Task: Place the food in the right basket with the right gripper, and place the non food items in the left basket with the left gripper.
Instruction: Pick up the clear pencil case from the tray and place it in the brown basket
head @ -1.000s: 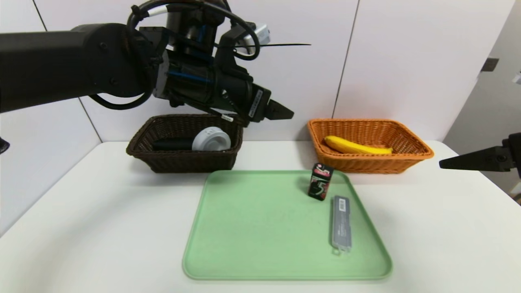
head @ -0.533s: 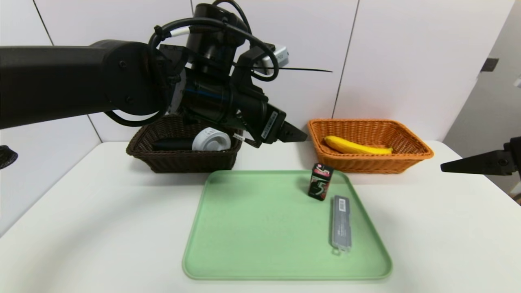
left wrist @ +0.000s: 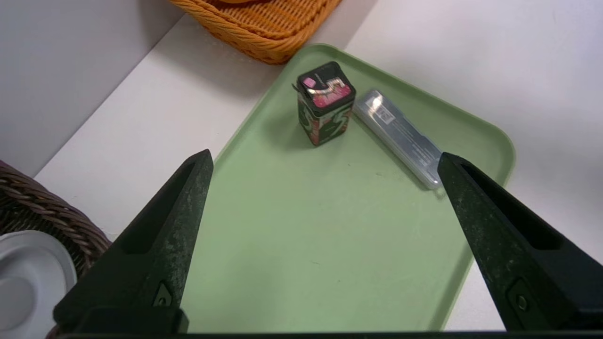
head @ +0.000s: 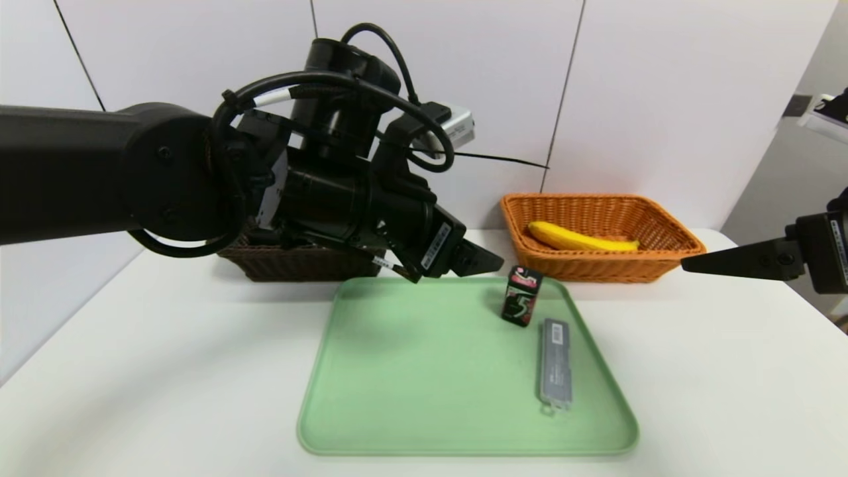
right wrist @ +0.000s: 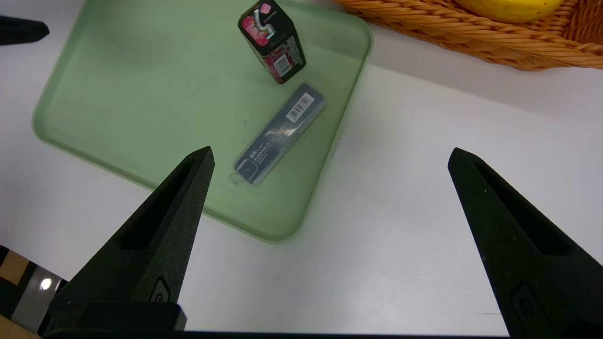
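Sinking toward the tray (head: 430, 384), the left gripper (left wrist: 326, 153), wide open and empty like the inward-moving right gripper (right wrist: 331, 148), probably wants the case (head: 556, 361).

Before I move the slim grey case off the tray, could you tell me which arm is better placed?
Likely the left: its open gripper hovers over the tray, on the dark basket's side.

"5" on the black box (head: 522, 296).

bright, even light w/ soft shadows on table (head: 165, 371) & glare on clear-lidded case (right wrist: 281, 134).
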`<move>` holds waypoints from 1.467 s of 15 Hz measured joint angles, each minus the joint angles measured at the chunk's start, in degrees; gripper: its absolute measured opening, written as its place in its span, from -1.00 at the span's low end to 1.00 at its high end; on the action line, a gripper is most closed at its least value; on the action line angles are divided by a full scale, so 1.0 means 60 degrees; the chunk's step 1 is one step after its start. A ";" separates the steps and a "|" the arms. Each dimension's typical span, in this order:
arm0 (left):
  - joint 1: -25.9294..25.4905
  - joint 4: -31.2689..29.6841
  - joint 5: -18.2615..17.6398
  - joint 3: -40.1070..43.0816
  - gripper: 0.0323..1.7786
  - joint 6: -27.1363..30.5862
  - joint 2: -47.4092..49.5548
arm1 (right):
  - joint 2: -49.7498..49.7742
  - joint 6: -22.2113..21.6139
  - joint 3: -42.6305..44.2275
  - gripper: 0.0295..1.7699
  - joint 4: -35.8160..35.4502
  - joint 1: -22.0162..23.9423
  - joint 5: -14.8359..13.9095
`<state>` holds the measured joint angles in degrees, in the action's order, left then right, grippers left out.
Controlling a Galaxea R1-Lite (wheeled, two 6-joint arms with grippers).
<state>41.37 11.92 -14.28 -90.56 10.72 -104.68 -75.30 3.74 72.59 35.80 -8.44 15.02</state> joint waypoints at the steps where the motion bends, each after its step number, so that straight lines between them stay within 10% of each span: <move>1: 0.0140 -0.0140 0.0010 0.0293 0.90 -0.0014 0.0095 | -0.0026 -0.0004 -0.0008 0.93 0.0004 -0.0030 -0.0010; 4: 0.0933 -0.0864 0.0404 0.0959 0.90 -0.0536 0.0081 | -0.0095 -0.0051 -0.0014 0.93 0.0004 -0.0055 -0.0014; 13: 0.2934 -0.1703 0.4653 0.0536 0.90 -0.3787 -0.1930 | -0.0142 -0.0284 -0.0329 0.93 -0.0010 0.0039 -0.0028; 22: 0.3582 -0.1690 0.5961 -0.0506 0.90 -0.4825 -0.3359 | -0.0004 -0.0295 -0.0807 0.93 -0.0010 0.0181 -0.0028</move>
<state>62.87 1.78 21.49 -93.60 -18.24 -124.83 -75.33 1.97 67.76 35.74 -7.35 14.85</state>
